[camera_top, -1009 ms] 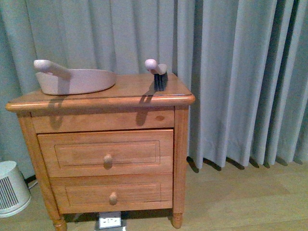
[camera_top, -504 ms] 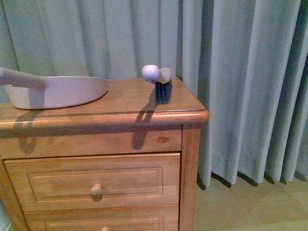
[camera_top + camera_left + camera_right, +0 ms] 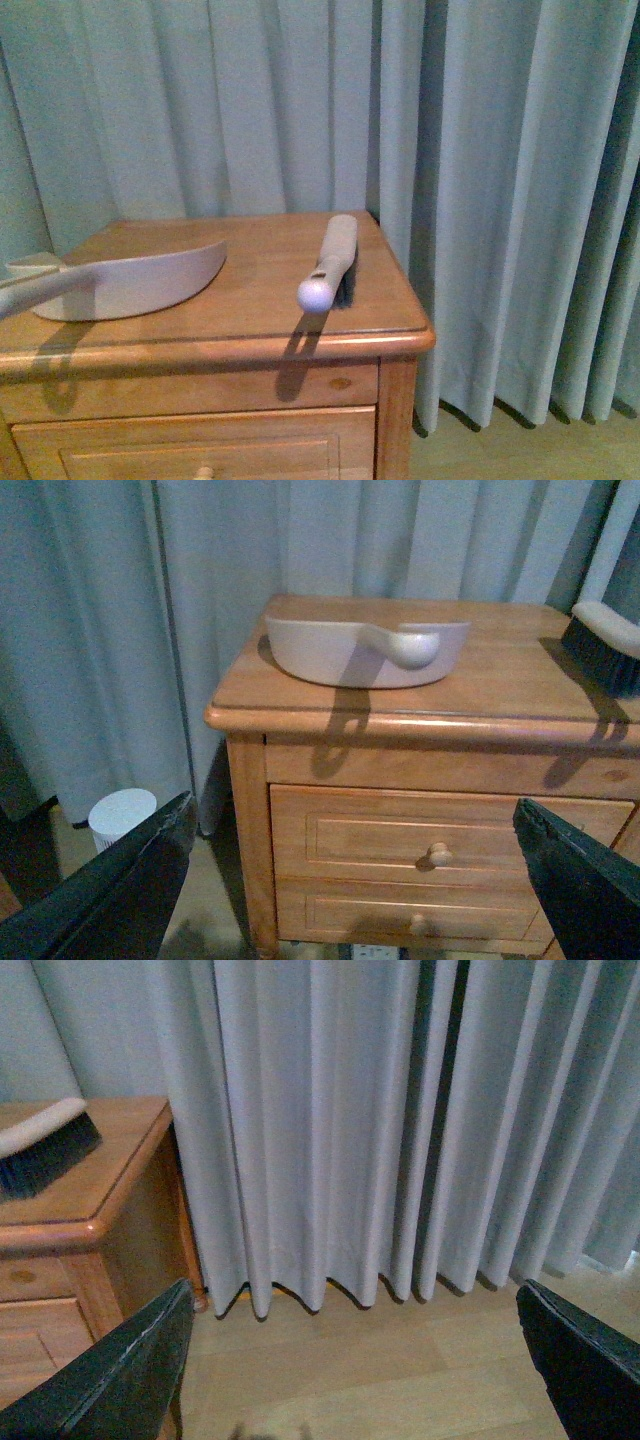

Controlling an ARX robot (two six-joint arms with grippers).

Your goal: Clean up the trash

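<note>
Trash is in none of the three views, so where it lies, which way its long axis runs and how it looks cannot be told.

A grey-blue pleated curtain fills the upper half and the whole right side of the front view. The right wrist view shows its hem hanging just above a pale wooden floor.

The wooden table takes the lower left of the front view, its right corner close against the curtain. Only the left wrist view shows its two knobbed drawers and a white round object on the floor beside it.

A beige-pink dustpan sits at the left middle of the front view, cut by the frame edge, its curved lip toward the centre. The left wrist view shows it whole, its stubby handle pointing at that camera.

A brush stands on its dark bristles in the centre of the front view, well apart from the dustpan. Its pale handle runs from the table's back right toward the front edge and ends in a rounded knob. Both wrist views catch only its bristle end.

The left tool has its two dark fingers spread wide with nothing between them, off the table's front. The right tool is spread just as wide and empty, above the floor beside the table.
</note>
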